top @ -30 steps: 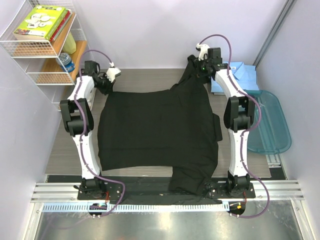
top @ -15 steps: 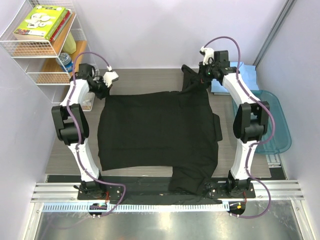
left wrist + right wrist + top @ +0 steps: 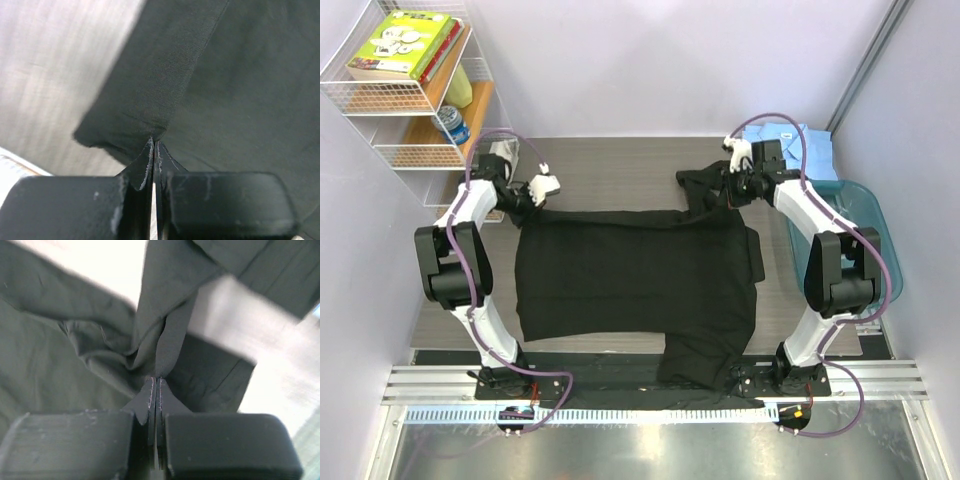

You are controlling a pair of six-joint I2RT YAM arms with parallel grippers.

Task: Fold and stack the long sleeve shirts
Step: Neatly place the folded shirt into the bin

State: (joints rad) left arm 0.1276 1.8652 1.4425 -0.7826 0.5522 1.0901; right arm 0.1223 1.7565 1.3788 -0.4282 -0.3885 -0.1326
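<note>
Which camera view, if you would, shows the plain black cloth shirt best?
The top external view: the plain black cloth shirt lies spread out almost whole. Each wrist view shows only a close-up pinched fold.

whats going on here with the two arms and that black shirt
The two arms are working on the black shirt, which lies spread on the table. The left arm's fingers are shut on its far left corner, and the right arm's fingers are shut on bunched cloth at its far right. The light blue shirt lies at the far right, by the teal tub, untouched.
</note>
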